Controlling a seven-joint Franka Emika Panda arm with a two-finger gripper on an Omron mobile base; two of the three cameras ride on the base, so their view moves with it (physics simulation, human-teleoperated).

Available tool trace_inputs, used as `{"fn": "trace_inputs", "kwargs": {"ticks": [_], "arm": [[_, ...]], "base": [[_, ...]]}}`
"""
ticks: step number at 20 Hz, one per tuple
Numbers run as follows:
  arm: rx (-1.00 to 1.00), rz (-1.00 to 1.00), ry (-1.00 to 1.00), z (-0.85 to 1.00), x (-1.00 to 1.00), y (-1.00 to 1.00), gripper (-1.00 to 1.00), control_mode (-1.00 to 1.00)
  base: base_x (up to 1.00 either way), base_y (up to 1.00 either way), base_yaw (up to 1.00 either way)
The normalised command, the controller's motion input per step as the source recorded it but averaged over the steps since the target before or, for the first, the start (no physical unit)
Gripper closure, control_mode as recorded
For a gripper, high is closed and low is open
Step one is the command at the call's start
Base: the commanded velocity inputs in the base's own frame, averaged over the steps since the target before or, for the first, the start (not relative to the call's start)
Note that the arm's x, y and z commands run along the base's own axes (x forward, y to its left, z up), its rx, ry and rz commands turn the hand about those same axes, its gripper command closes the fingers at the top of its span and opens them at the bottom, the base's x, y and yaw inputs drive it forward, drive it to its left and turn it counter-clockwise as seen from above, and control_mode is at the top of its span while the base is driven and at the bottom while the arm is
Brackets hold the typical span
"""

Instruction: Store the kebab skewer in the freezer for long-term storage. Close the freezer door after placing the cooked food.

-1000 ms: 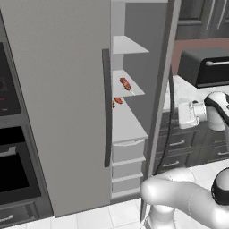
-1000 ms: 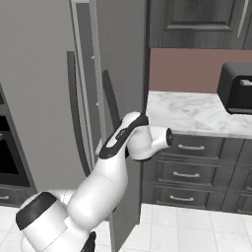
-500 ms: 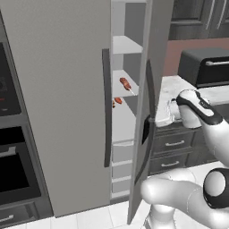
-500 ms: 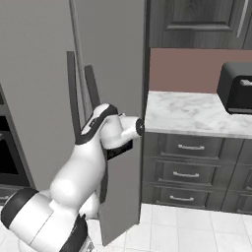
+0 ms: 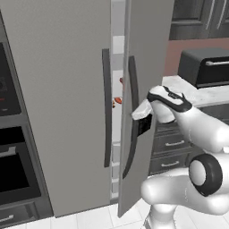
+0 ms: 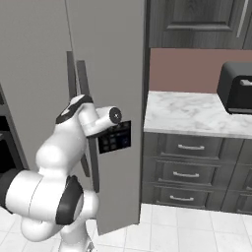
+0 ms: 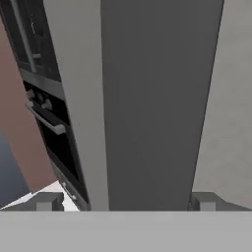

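Observation:
The freezer [image 5: 62, 89] stands tall and light grey, its plain left door shut. The freezer door [image 5: 150, 49] with the dark keypad [image 6: 114, 139] and long dark handle [image 5: 132, 116] is almost shut, leaving a narrow gap. Through that gap the kebab skewer [image 5: 117, 100] shows as reddish-brown bits on a white inner shelf. My gripper [image 5: 142, 117] rests against the outer face of the freezer door, near the keypad. In the hand view my gripper [image 7: 126, 201] is open, its fingertips [image 7: 49, 201] wide apart with grey door panel [image 7: 157, 98] close in front and nothing between them.
A black toaster oven [image 6: 238, 88] sits on the marble counter [image 6: 187, 113] to the right, over dark drawers [image 6: 184, 172]. A black wall oven [image 5: 13, 174] is built in left of the freezer. My white arm [image 6: 54, 167] stands in front of the door.
The freezer door has swung from wide open to nearly shut, with my arm moving leftward along with it. The jaws have stayed open.

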Motion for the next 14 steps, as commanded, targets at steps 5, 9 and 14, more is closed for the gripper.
{"fn": "trace_inputs", "kwargs": {"ticks": [5,9,14], "arm": [[-0.02,-0.29,0.05,0.00,0.27,0.56,-1.00,-1.00],[-0.08,-0.24,0.04,0.00,0.16,0.57,-1.00,-1.00],[0.00,-0.29,0.14,0.09,0.56,0.26,-1.00,-1.00]], "base": [[0.00,0.00,0.00],[0.00,0.00,0.00],[0.00,0.00,0.00]]}}
